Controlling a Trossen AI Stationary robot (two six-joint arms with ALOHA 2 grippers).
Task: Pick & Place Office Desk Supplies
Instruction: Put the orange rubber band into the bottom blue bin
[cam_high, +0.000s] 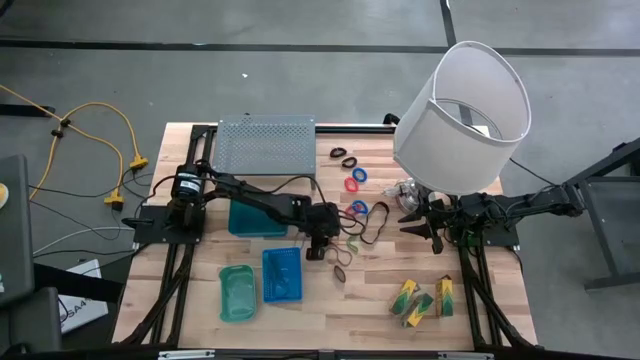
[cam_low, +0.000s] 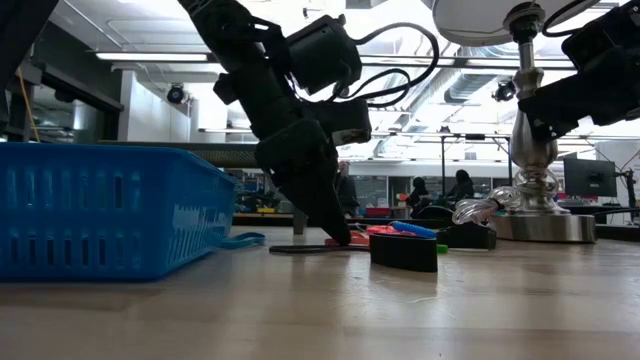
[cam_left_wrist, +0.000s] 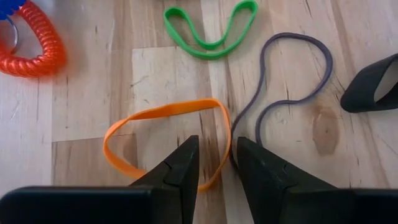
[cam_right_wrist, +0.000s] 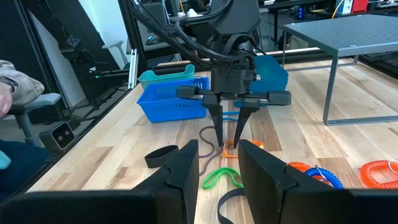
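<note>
We see the left gripper (cam_left_wrist: 215, 163) down on the table, fingers straddling the orange band's (cam_left_wrist: 163, 113) edge, not yet closed; right gripper (cam_right_wrist: 217, 163) idles open.

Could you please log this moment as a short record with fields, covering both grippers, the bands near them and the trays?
left gripper: down at the table, fingers apart, straddling the near edge of the orange rubber band
purple rubber band: flat on the wood, one end beside a left fingertip
green rubber band: flat, beyond the orange one, untouched
right gripper: fingers apart, empty, waiting under the lamp
blue basket: beside the green tray, near the table's front edge
rack: at the table's back edge
</note>
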